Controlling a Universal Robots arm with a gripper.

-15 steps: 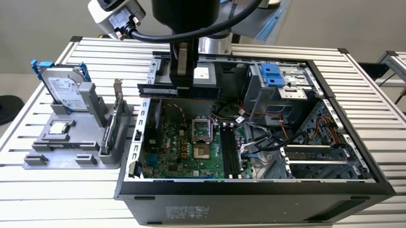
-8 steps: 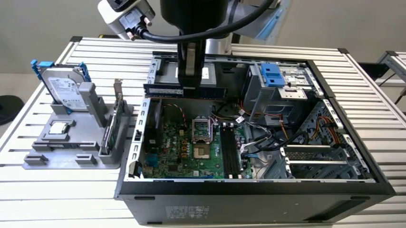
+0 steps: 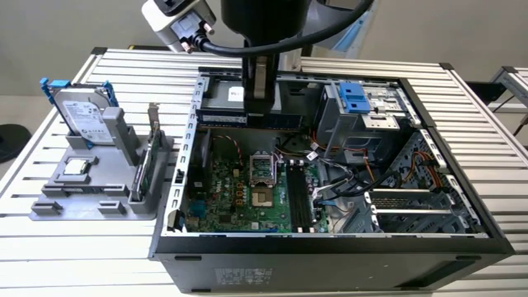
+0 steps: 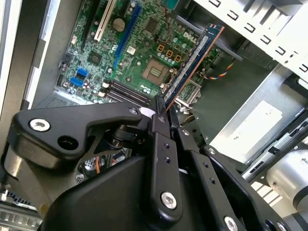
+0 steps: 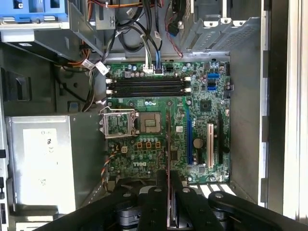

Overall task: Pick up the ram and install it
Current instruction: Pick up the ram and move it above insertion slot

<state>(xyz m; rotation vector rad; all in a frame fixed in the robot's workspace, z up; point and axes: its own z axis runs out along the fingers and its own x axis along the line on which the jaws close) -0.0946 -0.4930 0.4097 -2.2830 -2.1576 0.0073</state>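
The ram is a long dark stick with a row of chips, pinched near its middle between my gripper's black fingers. In the exterior view the ram hangs level under the gripper, above the back of the open computer case. In the first wrist view the ram appears edge-on as a thin line rising from the gripper, over the green motherboard. The black memory slots lie empty farther along the board, also seen as slots in the exterior view.
A grey holder at the exterior view's left carries a silver hard drive with blue bracket, a small square processor chip and an upright green card. Cables, a drive cage and a power supply crowd the case.
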